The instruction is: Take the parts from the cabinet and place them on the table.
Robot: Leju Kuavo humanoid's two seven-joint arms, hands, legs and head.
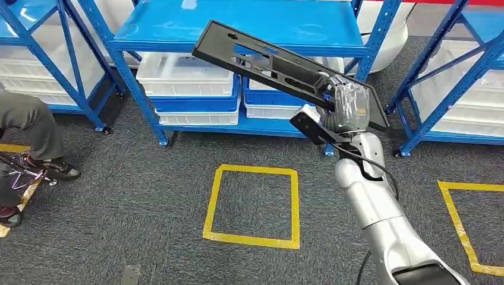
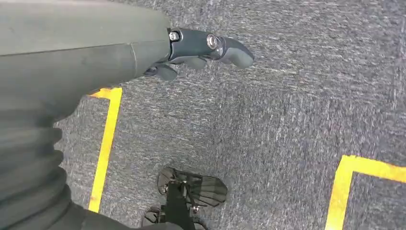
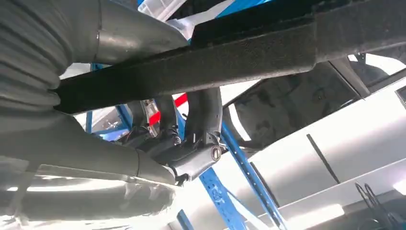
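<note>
Right hand (image 1: 350,107) is clamping one end of the long black part (image 1: 261,59), cantilevering it up over the blue shelf (image 1: 238,24), so it's risking twisting loose or clipping an upright (image 1: 371,41) on the turn; left hand (image 2: 201,52) is hanging empty, fingers open.
</note>
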